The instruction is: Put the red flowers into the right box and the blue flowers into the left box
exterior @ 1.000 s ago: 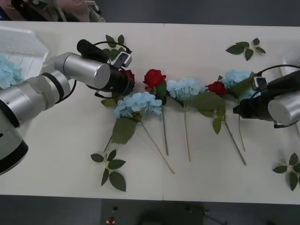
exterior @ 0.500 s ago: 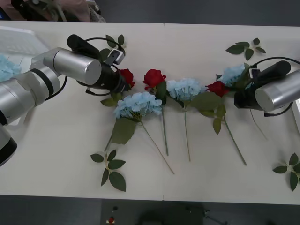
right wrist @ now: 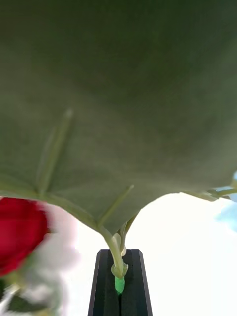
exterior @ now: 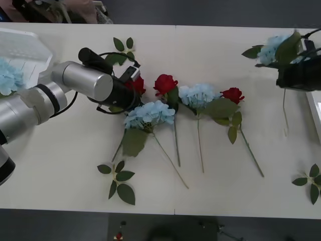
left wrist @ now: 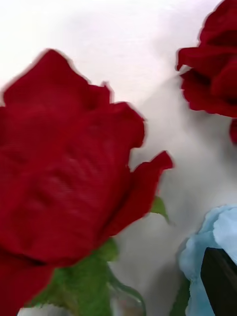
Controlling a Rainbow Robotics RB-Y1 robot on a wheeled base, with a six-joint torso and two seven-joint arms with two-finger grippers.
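Right gripper [exterior: 293, 75] lifted blue flower [exterior: 275, 47] toward table's right edge.

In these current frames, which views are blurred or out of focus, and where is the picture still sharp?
Front view: sharp across the table, soft shadows only. Right wrist view: a leaf pressed close to the lens is dark and soft; the stem in the right tool reads clearer. Left wrist view: the near red rose is blurred at its edges.

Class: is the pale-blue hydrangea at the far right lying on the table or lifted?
Lifted: the pale-blue hydrangea hangs from the right claw, stem dangling over the table.
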